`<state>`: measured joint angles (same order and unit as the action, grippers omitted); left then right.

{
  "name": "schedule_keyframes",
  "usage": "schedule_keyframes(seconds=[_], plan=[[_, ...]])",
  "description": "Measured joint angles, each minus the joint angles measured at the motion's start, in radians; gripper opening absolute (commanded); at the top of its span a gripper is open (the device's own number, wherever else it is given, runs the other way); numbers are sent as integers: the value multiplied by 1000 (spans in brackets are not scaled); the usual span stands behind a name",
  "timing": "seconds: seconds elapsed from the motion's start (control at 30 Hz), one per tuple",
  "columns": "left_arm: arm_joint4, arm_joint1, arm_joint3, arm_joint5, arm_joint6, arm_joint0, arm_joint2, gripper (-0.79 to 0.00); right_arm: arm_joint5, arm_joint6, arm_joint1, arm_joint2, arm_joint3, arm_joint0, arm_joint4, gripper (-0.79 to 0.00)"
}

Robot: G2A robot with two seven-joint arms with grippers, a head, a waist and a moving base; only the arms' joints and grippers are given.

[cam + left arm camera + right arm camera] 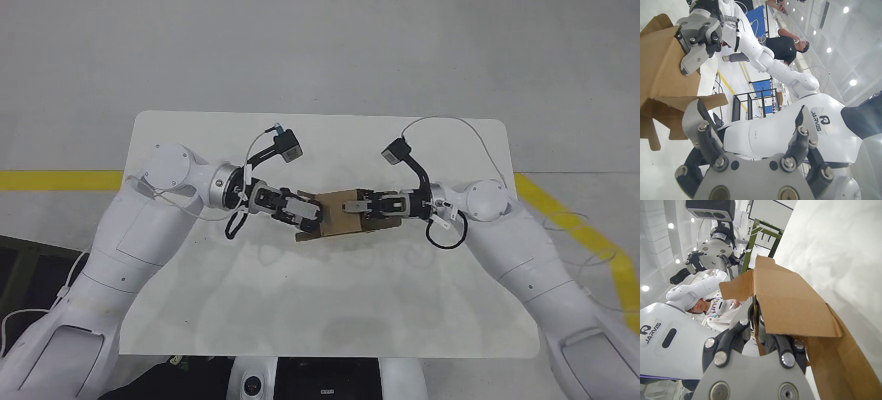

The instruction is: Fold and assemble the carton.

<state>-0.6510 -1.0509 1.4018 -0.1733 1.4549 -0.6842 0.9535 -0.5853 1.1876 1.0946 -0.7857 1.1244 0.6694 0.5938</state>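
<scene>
Clamping onto the carton [335, 213], the right gripper [758, 315] has its fingers drawn tight on one brown panel, pinching the cardboard edge-on, and that's the anchor. Across from it the left gripper [749, 113] stands wide open with nothing between its fingers. A loose flap [713, 99] of the carton lies just beside one fingertip, though I can't tell from here whether it touches. The carton sits half-formed over the middle of the worktop [330, 310], and its long axis runs straight along the line between the two arms, one end at each gripper. So here's what matters: the loose-flapped end faces the left arm, and the left gripper is the one free to act, since the right is busy holding. My guess is the left wants to come in along that axis and catch or push the flap inward while the right braces the body. The risk as I see it is that thin cardboard pinched at a single panel could twist or buckle if the push comes off-axis. Early days on the assembly, I'd say: flaps loose, no closed box yet.
</scene>
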Motion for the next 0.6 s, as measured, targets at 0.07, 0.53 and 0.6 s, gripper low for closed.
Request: schedule_keyframes(seconds=[0.07,0.53,0.6], plan=[[6,-5,-3,-2,-9,8,-11,0,2,-6,3,-2,3,0,-3,-785],[113,-18,-17,-22,-29,46,-45,0,29,-10,18,-17,49,9,-11,-785],[121,-19,-17,-22,-32,47,-45,0,34,-11,21,-16,53,9,-11,-785]])
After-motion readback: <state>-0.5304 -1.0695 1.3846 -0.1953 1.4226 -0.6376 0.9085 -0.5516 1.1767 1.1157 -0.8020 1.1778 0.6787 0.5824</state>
